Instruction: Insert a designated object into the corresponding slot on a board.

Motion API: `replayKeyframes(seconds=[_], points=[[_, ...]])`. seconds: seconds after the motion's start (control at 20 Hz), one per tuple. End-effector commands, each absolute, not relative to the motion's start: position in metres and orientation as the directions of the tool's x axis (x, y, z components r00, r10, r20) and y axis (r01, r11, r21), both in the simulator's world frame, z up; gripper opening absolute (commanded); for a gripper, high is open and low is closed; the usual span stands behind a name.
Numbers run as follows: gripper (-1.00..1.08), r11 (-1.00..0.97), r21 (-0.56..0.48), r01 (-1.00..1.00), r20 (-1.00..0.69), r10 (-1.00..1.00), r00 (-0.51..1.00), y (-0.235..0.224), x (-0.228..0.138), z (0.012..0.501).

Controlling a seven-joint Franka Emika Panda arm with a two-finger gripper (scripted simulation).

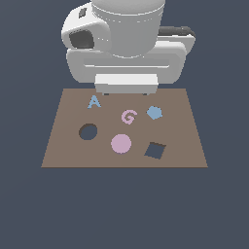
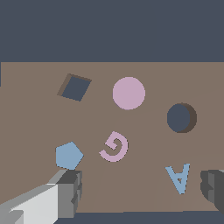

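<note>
The pale pink round disc [image 1: 121,144] [image 2: 129,93] lies flat on the brown board [image 1: 182,129] [image 2: 30,127], between its two holes. The round dark slot [image 1: 88,132] [image 2: 180,117] is empty, toward the exterior view's left of the disc and apart from it. My gripper [image 1: 126,92] [image 2: 142,192] hangs high over the board's far edge, well away from the disc. Its jaws stand wide apart and hold nothing. Both fingers [image 2: 70,192] show in the wrist view.
A dark square hole [image 1: 155,151] [image 2: 75,87] is to the exterior view's right of the disc. A pink letter G [image 1: 128,116] [image 2: 114,146], a blue pentagon [image 1: 154,113] [image 2: 69,155] and a blue letter A [image 1: 94,102] [image 2: 179,177] lie on the board's far half.
</note>
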State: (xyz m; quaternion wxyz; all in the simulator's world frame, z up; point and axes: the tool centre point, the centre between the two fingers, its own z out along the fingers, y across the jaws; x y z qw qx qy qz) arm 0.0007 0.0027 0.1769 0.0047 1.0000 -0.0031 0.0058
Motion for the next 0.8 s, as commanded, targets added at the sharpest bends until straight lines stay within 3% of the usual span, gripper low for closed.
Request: replayKeyframes(seconds=[0.0, 0.75], points=[[1.0, -1.0, 0.009, -0.006, 0.012, -0.006, 1.0, 0.003, 0.001, 0.177], [1.0, -0.999, 0.006, 0.052, 0.007, 0.052, 0.999, -0.004, 0.028, 0.132]])
